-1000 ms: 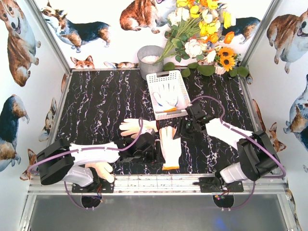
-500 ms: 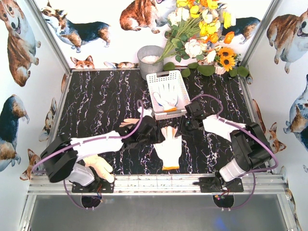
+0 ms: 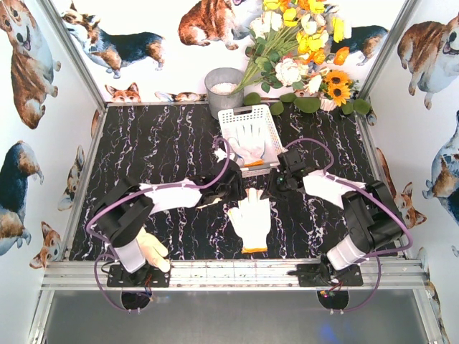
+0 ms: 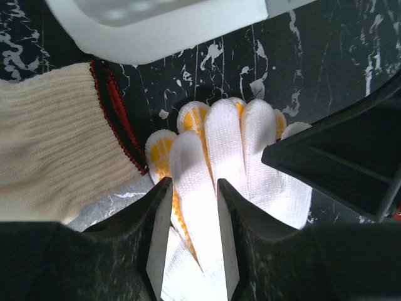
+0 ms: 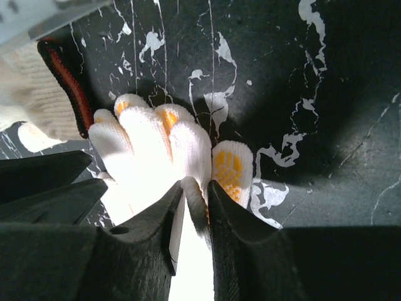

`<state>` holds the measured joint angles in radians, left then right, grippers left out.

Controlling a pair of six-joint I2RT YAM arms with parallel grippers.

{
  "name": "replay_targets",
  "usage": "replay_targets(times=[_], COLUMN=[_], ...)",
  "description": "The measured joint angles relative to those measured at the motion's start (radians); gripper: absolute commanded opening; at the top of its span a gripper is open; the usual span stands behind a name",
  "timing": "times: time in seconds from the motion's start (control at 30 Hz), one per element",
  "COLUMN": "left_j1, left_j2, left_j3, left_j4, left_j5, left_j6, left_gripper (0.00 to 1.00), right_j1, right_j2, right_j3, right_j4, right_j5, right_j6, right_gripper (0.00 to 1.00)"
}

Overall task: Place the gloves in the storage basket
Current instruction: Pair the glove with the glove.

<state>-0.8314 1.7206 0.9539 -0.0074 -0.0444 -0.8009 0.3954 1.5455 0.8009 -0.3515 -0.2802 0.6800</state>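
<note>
A white glove [image 3: 252,218] with an orange cuff lies flat in front of the white storage basket [image 3: 231,115], which holds another glove [image 3: 249,142]. My left gripper [image 3: 235,188] is at the white glove's fingertips [image 4: 250,144]. Its jaws [image 4: 191,185] stand a little apart, astride one glove finger. My right gripper [image 3: 271,188] is closing [image 5: 194,187] on a finger of the same glove [image 5: 147,144]. A cream knit glove with a red cuff [image 4: 56,144] lies beside the fingertips, mostly hidden under my left arm in the top view. It also shows in the right wrist view [image 5: 25,100].
A cream glove [image 3: 152,251] lies by the left arm's base. A grey metal bucket [image 3: 224,87] and a bunch of flowers [image 3: 301,50] stand behind the basket. The basket's rim shows close above both grippers [image 4: 169,31] [image 5: 37,15].
My left arm has swung forward to the white glove's fingertips, covering the cream glove. The right gripper barely moved. The white glove shifted slightly.
</note>
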Motion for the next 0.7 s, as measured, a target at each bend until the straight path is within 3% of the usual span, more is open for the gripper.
replay_targets(times=[0.4,0.57,0.7], left_j1=[0.005,0.008,0.008], left_j2=[0.085,0.085,0.08], left_j3=[0.019,0.019,0.018], left_j4=[0.028,0.027,0.026], left_j5=[0.029,0.019,0.003], left_j6=[0.021,0.024,0.026], left_gripper=[0.1,0.0,0.0], right_j1=[-0.01,-0.011,-0.011], right_j2=[0.034,0.034,0.034], right_j3=[0.0,0.0,-0.001], right_j4=[0.035,0.061,0.092], right_j5=[-0.019,-0.04,-0.064], right_j6=[0.006,0.009,0.009], right_gripper=[0.0,0.0,0.0])
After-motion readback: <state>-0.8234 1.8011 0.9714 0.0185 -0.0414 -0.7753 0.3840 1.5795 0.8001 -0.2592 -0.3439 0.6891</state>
